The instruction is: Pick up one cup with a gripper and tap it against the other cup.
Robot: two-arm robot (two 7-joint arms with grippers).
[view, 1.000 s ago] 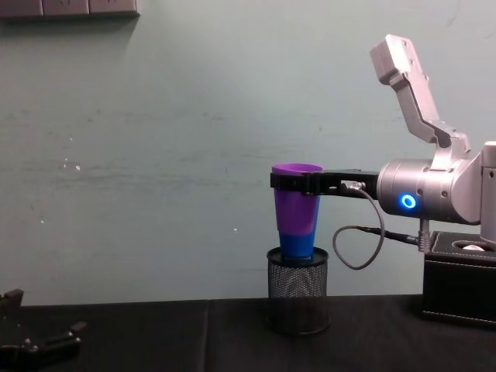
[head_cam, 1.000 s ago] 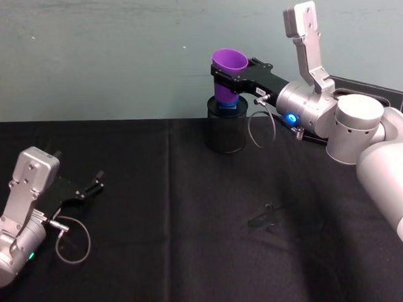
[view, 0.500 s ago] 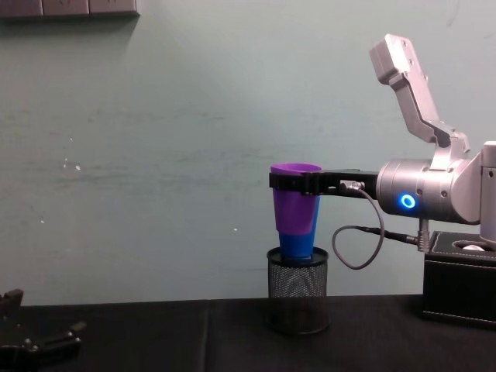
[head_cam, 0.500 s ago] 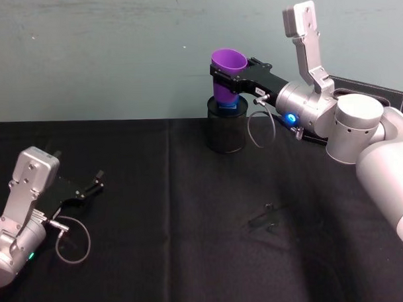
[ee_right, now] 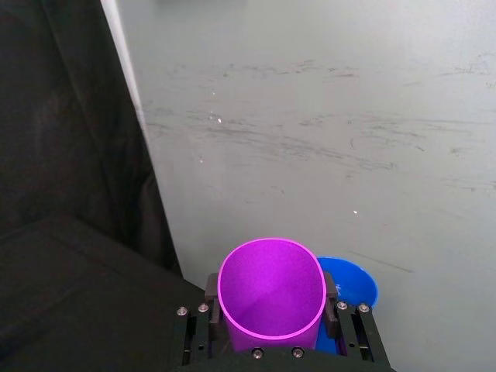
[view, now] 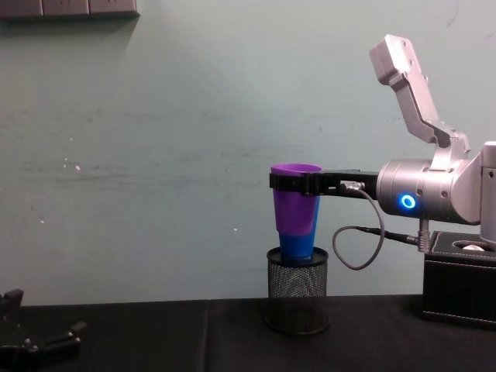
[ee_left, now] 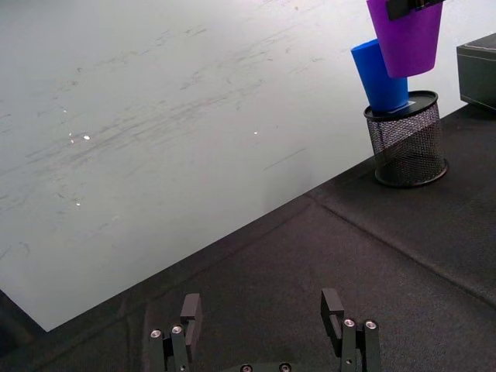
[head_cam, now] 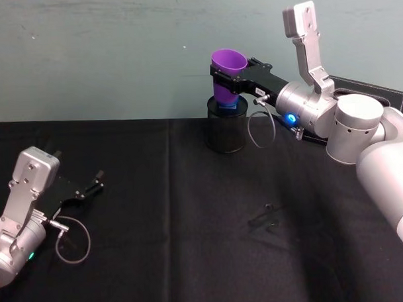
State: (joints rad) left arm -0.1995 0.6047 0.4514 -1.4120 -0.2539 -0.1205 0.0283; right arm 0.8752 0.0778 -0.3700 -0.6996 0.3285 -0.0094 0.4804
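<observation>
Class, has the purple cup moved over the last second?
No. In the chest view the purple cup keeps its place above the black mesh holder.

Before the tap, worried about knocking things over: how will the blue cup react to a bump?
The blue cup looks like light plastic and stands on top of the wider mesh holder, so it would probably rock. The holder's wall would not stop it toppling off.

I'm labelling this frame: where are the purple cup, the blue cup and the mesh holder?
purple cup (view: 296,211): chest view, side wall.
blue cup (view: 296,246): chest view, visible wall.
mesh holder (view: 297,291): chest view, front mesh.
</observation>
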